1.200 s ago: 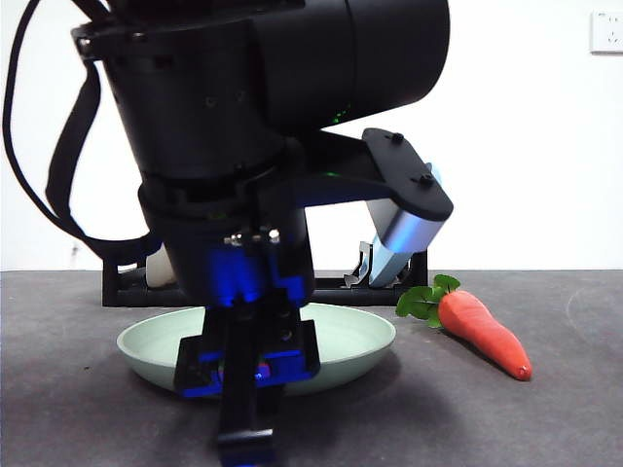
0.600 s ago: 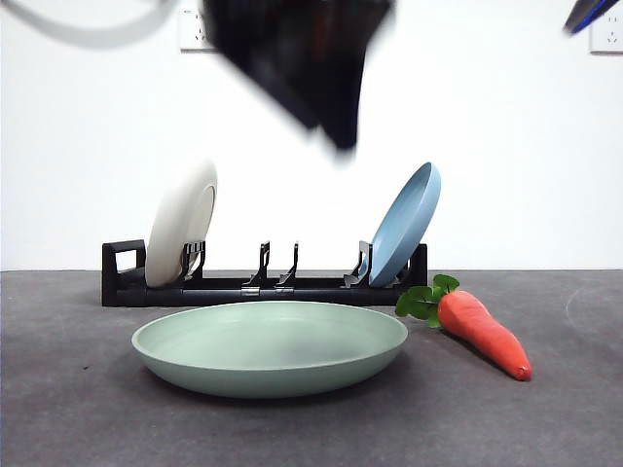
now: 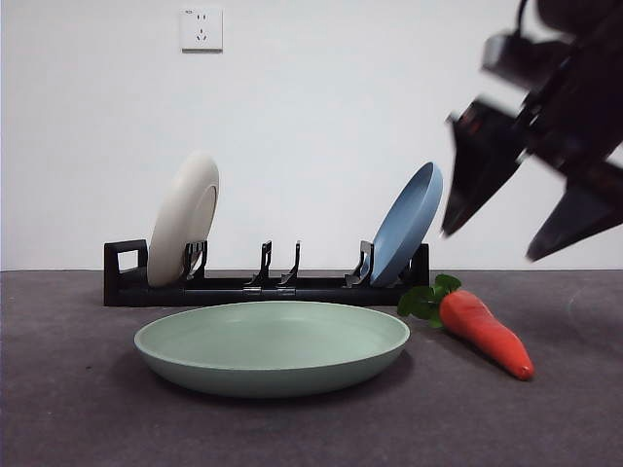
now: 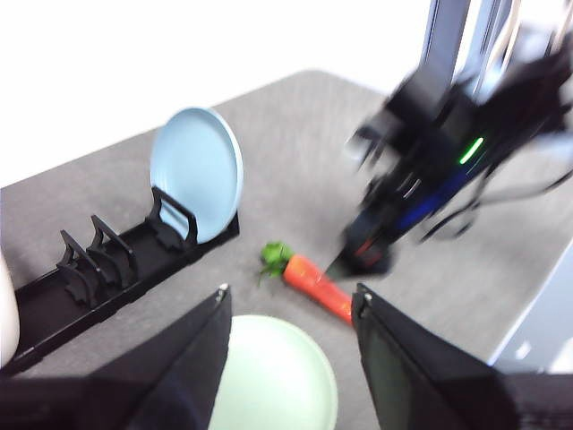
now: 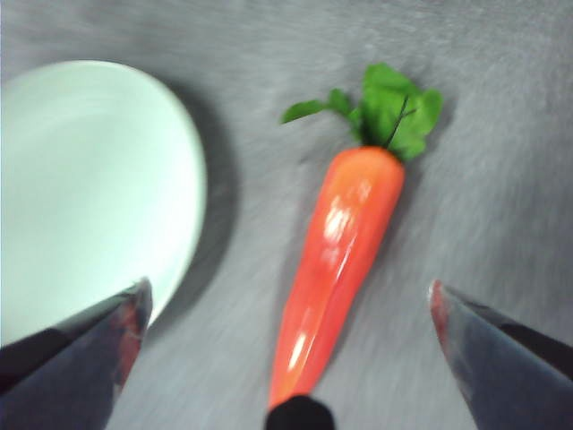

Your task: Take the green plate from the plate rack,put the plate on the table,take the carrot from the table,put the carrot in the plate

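Front view: the mint-green plate (image 3: 272, 345) lies flat on the dark, speckled tabletop (image 3: 88, 418) just ahead of the black rack (image 3: 263, 286), whose middle slots stand vacant between a cream plate (image 3: 183, 232) and a blue plate (image 3: 407, 224) leaning upright in the prongs. The plate looks matte, shallow and broad, its raised rim suited to keeping a rolling toy in place. Beside it, apart from the rim, rests the glossy orange carrot (image 3: 484, 333), tapered, leafy tuft toward the rack. Above the carrot hangs the right gripper (image 3: 531, 209), blurred, jaws spread wide and empty; its wrist camera shows the carrot (image 5: 338, 269) centred between them, apparently lined up for a grasp across the body. The left gripper (image 4: 291, 345) is high over the plate, open, carrying nothing.
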